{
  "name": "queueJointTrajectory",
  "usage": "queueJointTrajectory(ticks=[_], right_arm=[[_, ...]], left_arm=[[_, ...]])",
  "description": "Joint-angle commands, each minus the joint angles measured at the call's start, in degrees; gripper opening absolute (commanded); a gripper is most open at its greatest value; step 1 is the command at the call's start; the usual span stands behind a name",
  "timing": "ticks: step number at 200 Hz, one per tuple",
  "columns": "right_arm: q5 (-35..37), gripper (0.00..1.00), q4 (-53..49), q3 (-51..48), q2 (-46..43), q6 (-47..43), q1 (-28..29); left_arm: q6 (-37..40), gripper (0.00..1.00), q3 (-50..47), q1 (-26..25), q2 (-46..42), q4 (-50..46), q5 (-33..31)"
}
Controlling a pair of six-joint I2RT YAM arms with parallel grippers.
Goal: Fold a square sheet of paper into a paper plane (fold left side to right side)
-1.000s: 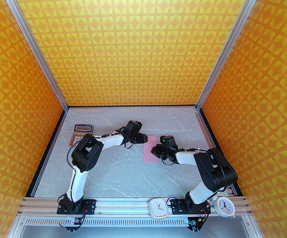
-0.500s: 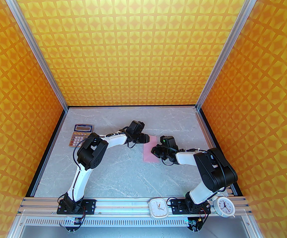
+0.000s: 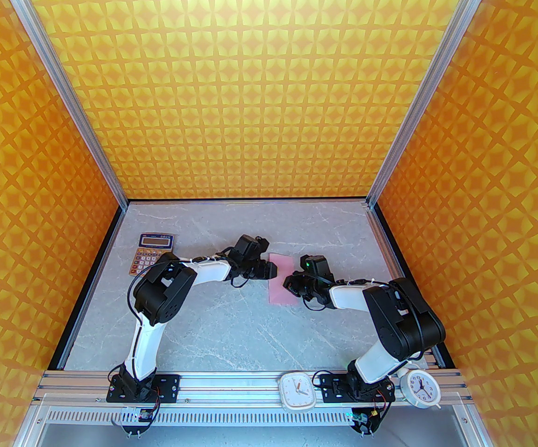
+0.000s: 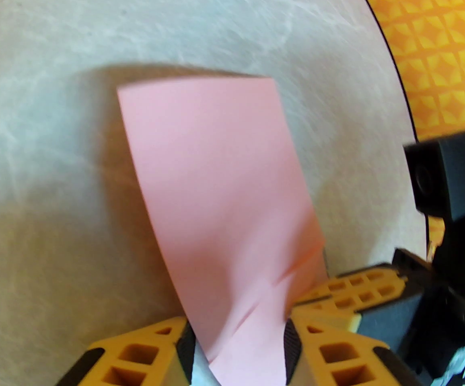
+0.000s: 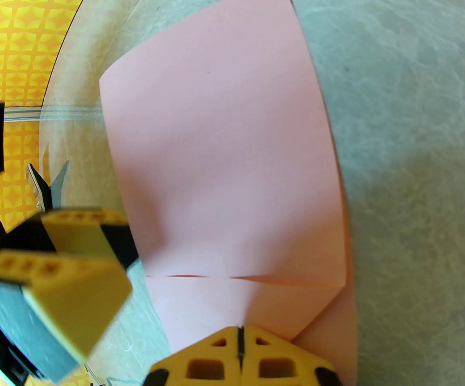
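The pale-pink square sheet of paper (image 3: 280,291), seemingly folded in half, lies under the right jaws, one wrinkled corner between the left jaws.

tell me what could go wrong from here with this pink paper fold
The thin pale-pink sheet of paper is wrinkled where it runs between the left arm's jaws, which stand apart; closing or dragging there could crumple or tear it.
The right arm's jaws, shut, sit at one spot near the paper's edge, so a pull from the left might slide the layers and skew the fold.
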Motion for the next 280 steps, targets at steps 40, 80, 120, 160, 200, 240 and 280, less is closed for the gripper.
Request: queueJointTrajectory(ticks=[40,80,120,160,200,240,280], right_arm=[[2.6,0.00,-5.7,-2.1,1.2,-1.3,-0.1],[1.9,0.02,-6.0,-1.7,-2.2,-1.4,-0.1],[3.3,0.25,-9.8,0.4,-8.5,-2.6,-0.1],[9.0,0.50,-16.8,4.3,-16.6,-5.1,-0.1],[15.0,0.83,-22.5,8.1,-21.5,-7.3,-0.8],[17.2,0.99,-24.1,9.8,-22.4,-9.1,-3.9],[16.4,0.98,-23.2,10.0,-21.5,-11.6,-7.5]], left_arm=[[-4.2,0.34,-5.1,-1.2,-1.1,4.5,5.3],[-5.0,0.20,-3.7,-1.2,0.9,5.1,4.3],[-4.8,0.04,-3.5,-1.1,0.2,4.4,2.2],[-1.2,0.00,-4.4,1.1,-6.0,-2.5,-2.7],[7.2,0.00,-2.7,4.0,-15.9,-20.8,-17.1],[11.3,0.00,4.7,3.5,-19.7,-43.4,-39.0],[7.5,0.00,20.3,-2.2,-11.8,-65.0,-60.1]])
